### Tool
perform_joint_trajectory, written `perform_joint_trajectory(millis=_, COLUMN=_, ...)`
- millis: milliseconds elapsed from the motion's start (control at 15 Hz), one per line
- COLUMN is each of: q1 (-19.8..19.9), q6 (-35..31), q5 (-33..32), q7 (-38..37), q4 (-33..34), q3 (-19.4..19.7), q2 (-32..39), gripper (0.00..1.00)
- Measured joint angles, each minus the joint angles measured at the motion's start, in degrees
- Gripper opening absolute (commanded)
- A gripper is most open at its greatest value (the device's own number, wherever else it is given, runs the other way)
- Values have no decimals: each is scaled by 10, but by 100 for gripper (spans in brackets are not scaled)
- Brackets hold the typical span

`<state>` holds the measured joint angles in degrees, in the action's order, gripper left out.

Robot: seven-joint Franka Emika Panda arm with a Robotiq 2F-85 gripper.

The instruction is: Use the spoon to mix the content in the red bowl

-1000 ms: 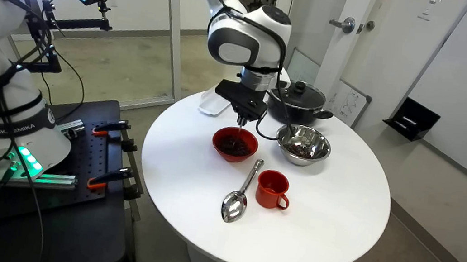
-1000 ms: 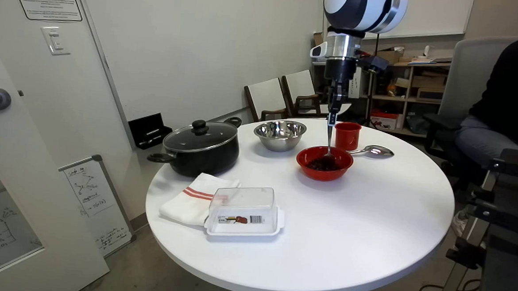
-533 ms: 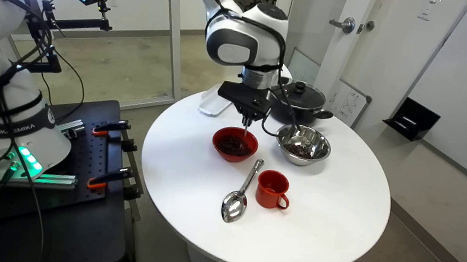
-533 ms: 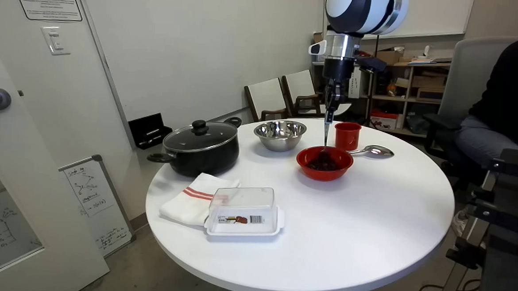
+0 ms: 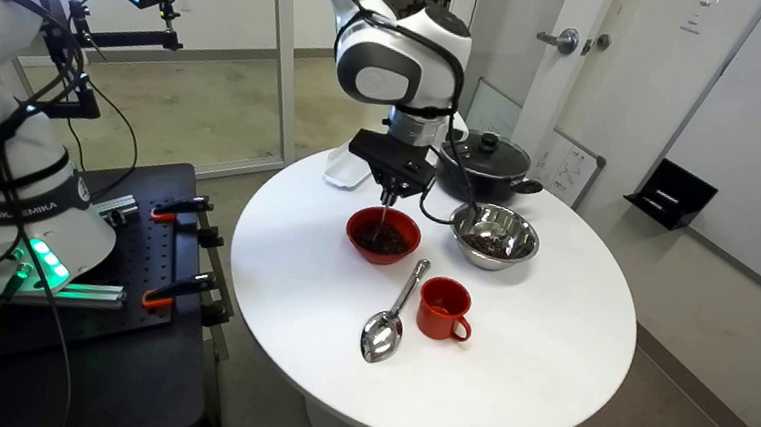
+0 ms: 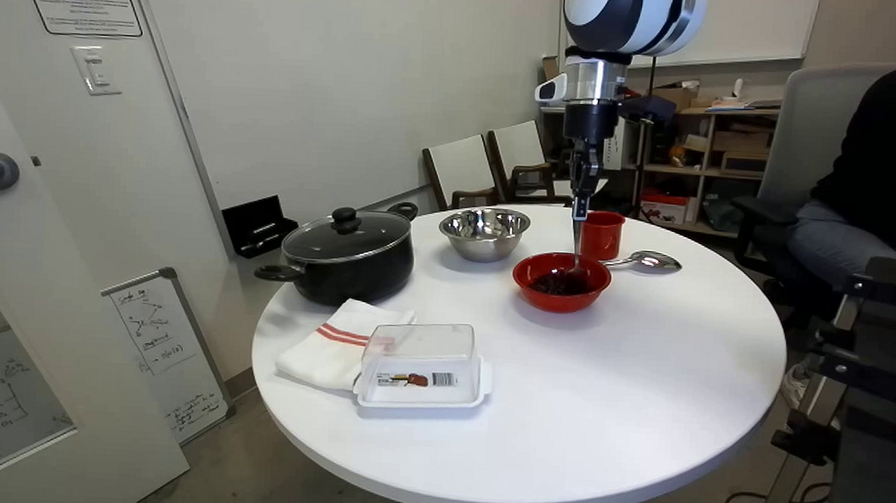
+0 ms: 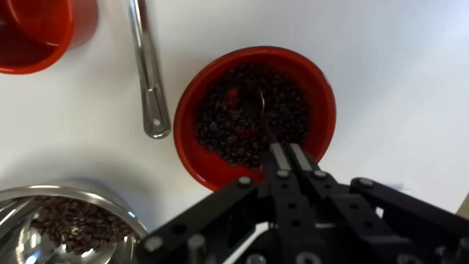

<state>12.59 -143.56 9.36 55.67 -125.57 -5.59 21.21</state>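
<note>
The red bowl [image 5: 385, 259] stands on the white table and holds dark beans; it shows in both exterior views [image 6: 568, 301] and in the wrist view [image 7: 327, 121]. My gripper [image 7: 287, 148] is above the bowl, pointing down, shut on the handle of the silver spoon [image 6: 577, 239]. The gripper also shows in both exterior views [image 5: 388, 202] [image 6: 580, 207]. The spoon stands nearly upright, its head down among the beans. In the wrist view the dark spoon head [image 7: 253, 101] is near the bowl's middle, partly hidden by beans. A red patch of bowl bottom shows beside it.
A larger silver spoon [image 5: 382, 334] lies beside the bowl, near the red mug [image 5: 436, 318]. A steel bowl [image 5: 493, 259] with beans stands close by. A black lidded pot [image 6: 355, 266], a striped cloth [image 6: 328, 352] and a clear-lidded container [image 6: 423, 369] are on the table.
The gripper and spoon moved slightly to one side over the red bowl half a second ago, then slightly back the other way now. The bowl has not moved.
</note>
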Motion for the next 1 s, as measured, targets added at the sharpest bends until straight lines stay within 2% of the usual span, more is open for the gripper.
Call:
perform_joint_trajectory(millis=333, q1=1, q6=68, q5=22, q7=16, q4=8, q3=-2, q2=-6, gripper=1)
perform_joint_trajectory(millis=533, q1=2, q6=75, q5=35, q7=33, q4=11, q3=-2, q2=-6, gripper=1)
perform_joint_trajectory(millis=1000, q1=-12, q6=-57, q5=5, q7=33, q4=-15, q3=6, q2=-6, gripper=1)
